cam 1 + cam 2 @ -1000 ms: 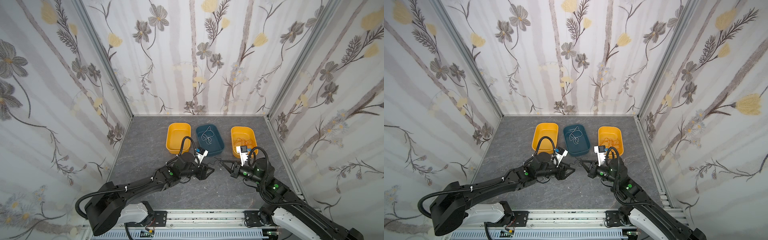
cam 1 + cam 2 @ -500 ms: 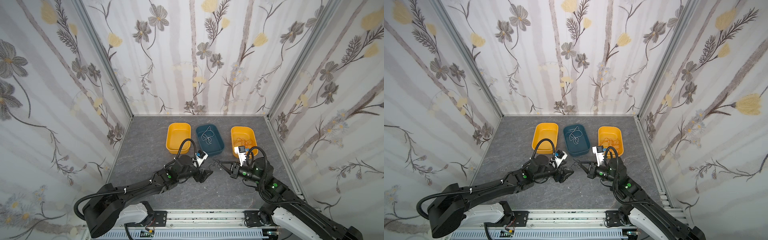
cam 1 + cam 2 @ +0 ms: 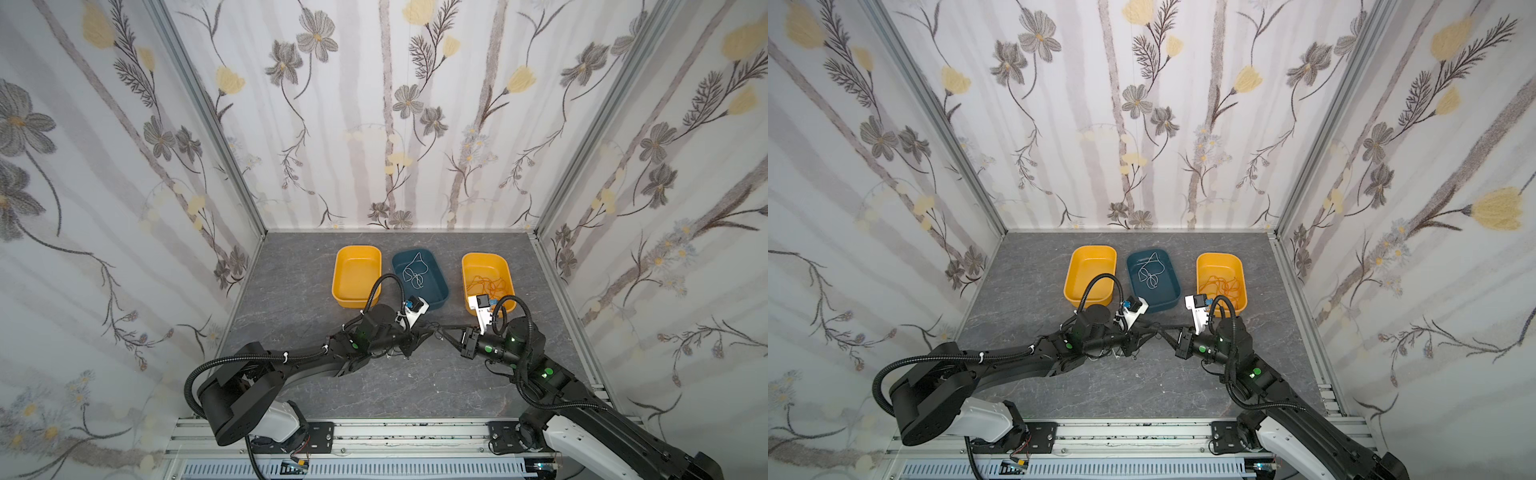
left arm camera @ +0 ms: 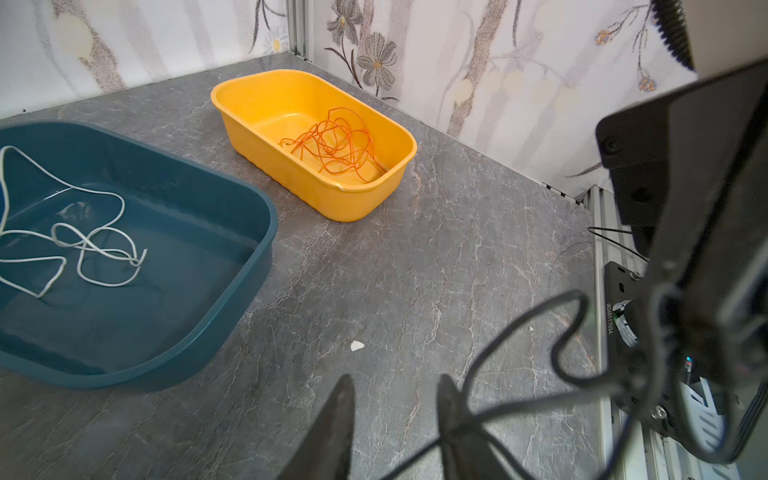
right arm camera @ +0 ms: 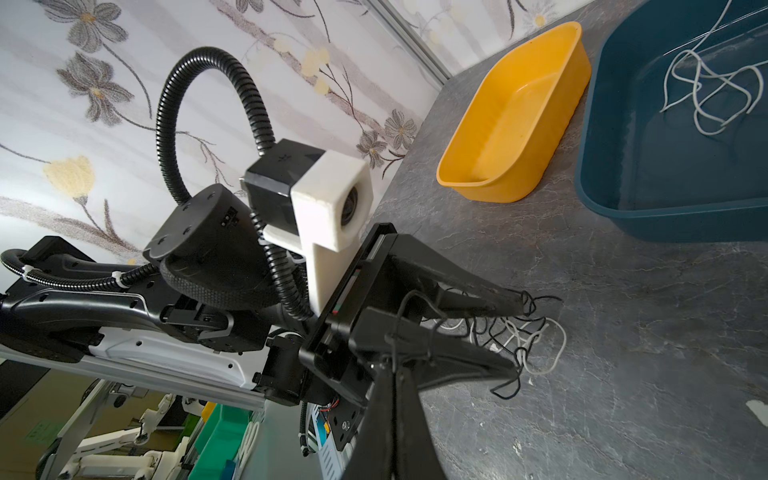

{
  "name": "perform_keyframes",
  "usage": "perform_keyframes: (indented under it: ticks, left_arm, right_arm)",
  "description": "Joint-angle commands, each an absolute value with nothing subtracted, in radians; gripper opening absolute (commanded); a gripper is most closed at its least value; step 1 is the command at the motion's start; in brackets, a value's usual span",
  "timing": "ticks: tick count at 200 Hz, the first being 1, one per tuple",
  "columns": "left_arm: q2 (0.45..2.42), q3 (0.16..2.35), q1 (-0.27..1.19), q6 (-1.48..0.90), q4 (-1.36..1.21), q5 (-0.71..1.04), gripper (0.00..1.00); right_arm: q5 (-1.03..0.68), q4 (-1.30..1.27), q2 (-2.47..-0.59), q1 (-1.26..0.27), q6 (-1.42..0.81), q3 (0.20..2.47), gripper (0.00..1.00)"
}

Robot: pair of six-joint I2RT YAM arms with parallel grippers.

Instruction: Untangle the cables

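thin black string-like cable (image 4: 575,293) runs left-to-right: my right gripper (image 5: 392,370) pinches it, my left gripper (image 5: 516,336) stands narrowly parted.

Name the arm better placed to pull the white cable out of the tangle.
Left, probably: left gripper stands open, tips at the tangle; right gripper is shut on the black cable.

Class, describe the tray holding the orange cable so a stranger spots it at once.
On the grey table, three trays sit in a row near the back wall. It is the right-end yellow tray. Its yellow twin is empty and the teal tray holds white cable; this one holds orange cable.
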State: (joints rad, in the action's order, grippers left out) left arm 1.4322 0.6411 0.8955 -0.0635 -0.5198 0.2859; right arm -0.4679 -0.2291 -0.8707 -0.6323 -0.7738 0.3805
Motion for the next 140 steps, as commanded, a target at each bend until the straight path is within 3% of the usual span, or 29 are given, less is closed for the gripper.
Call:
perform_keyframes:
  ticks: [1,60,97,114,140]
  left_arm:
    - [1.425,0.641,0.896,-0.090,-0.541,0.240,0.19]
    - [1.415,0.598,0.903,-0.157,-0.531,0.230,0.00]
    - [1.442,0.601,0.913,-0.188,-0.519,0.238,0.00]
    - [1.440,0.605,0.917,-0.199,-0.509,0.221,0.00]
    - [1.428,0.610,0.924,-0.206,-0.500,0.209,0.00]
  right_arm:
    - [-0.431,-0.245,-0.856,-0.614,-0.789,0.363,0.03]
    - [-0.286,-0.126,-0.839,-0.564,-0.775,0.297,0.05]
    - [-0.182,-0.045,-0.841,-0.563,-0.769,0.253,0.08]
    - [-0.117,-0.007,-0.845,-0.563,-0.771,0.236,0.13]
    - [-0.092,0.002,-0.846,-0.564,-0.778,0.210,0.31]
